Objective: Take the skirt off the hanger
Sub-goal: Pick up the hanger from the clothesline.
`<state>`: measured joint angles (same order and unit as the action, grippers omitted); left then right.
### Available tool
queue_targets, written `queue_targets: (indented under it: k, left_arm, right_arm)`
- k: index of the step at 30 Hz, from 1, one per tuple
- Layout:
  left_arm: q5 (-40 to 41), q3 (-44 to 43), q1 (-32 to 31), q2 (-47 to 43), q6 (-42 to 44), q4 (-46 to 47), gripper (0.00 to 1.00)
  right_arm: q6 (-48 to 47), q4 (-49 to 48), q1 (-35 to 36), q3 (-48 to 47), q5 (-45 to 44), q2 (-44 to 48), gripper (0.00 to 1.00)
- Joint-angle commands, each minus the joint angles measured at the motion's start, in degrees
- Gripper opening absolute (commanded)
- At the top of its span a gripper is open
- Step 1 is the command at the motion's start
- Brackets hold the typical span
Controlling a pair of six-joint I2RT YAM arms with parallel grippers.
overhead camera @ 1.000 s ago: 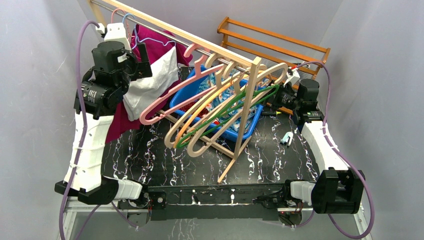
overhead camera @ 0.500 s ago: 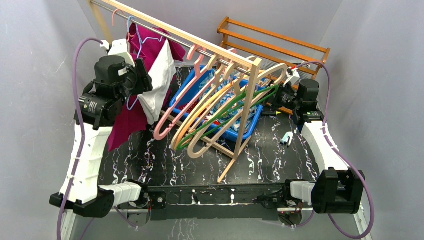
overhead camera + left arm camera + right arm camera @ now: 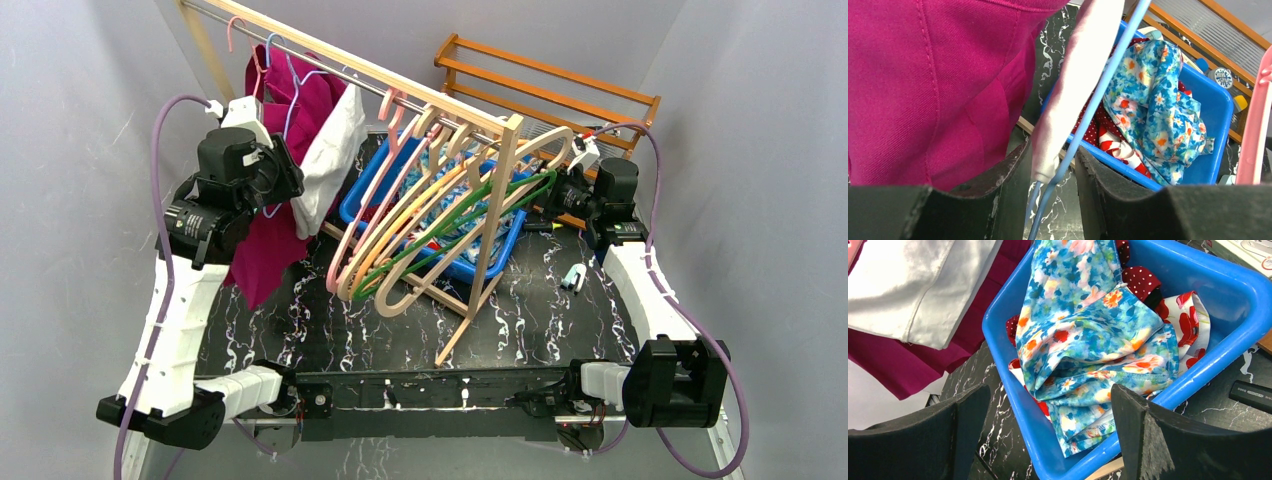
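Observation:
A white satin skirt (image 3: 330, 150) hangs from a light blue wire hanger (image 3: 293, 75) on the slanted wooden rail (image 3: 400, 85), next to a magenta garment (image 3: 265, 255). My left gripper (image 3: 285, 175) is at the skirt's left edge. In the left wrist view its jaws (image 3: 1053, 175) have narrowed onto the skirt's lower corner (image 3: 1083, 75) and the blue hanger wire (image 3: 1098, 95). Both fill the gap. My right gripper (image 3: 555, 190) stands wide open over the blue bin (image 3: 1228, 335) with nothing between its fingers (image 3: 1050, 425).
Several empty pink, wooden, orange and green hangers (image 3: 420, 230) hang off the rail over the blue bin (image 3: 495, 250), which holds floral cloth (image 3: 1088, 335) and red-patterned clothes. A wooden rack (image 3: 560, 80) stands at the back right. A pink hanger (image 3: 1255, 130) hangs right of the left gripper.
My left gripper's jaws went from wide open to narrow around the skirt's corner and hanger wire. The left arm shifted, the skirt swung rightward and the empty hangers dropped steeper.

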<state>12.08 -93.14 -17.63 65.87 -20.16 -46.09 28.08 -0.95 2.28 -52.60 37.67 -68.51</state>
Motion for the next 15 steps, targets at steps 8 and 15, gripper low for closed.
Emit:
queue_targets:
  k: [8, 15]
  left_arm:
    - [-5.81, -4.91, 0.22, 0.12, -1.53, 0.94, 0.01]
    - [-9.12, -7.67, 0.17, 0.24, -2.81, 0.38, 0.0]
  right_arm:
    - [-0.13, -1.86, 0.21, -0.93, 0.46, 0.54, 0.98]
    - [0.16, -2.04, 0.2, -1.16, 0.56, 0.41, 0.98]
